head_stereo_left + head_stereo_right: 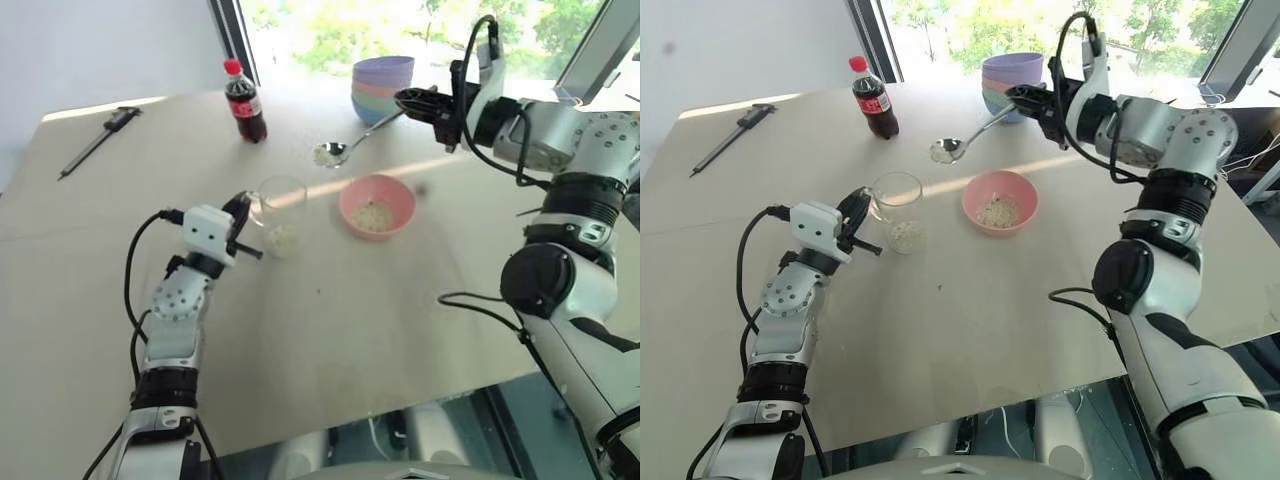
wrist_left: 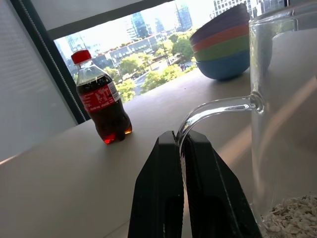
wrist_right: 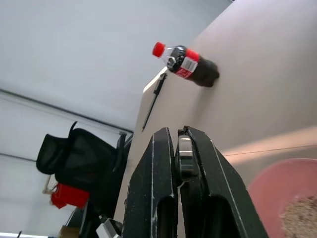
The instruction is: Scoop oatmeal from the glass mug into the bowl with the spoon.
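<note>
The clear glass mug (image 1: 281, 198) stands mid-table with a layer of oatmeal (image 1: 284, 238) at its bottom. My left gripper (image 1: 243, 210) is shut on the mug's handle (image 2: 213, 106), with its black fingers (image 2: 158, 188) pinching the glass loop. To the right of the mug sits the pink bowl (image 1: 400, 196), holding some oatmeal (image 1: 375, 215). My right gripper (image 1: 410, 100) is shut on the handle end of the spoon (image 1: 345, 148). The spoon hangs in the air behind the mug and bowl, with a small heap of oats (image 1: 325, 155) in its oval bowl.
A cola bottle (image 1: 245, 100) stands at the back of the table. A stack of coloured bowls (image 1: 382, 85) sits right behind my right gripper. A dark caliper-like tool (image 1: 100, 140) lies at the far left. The table's front edge (image 1: 330, 420) is near me.
</note>
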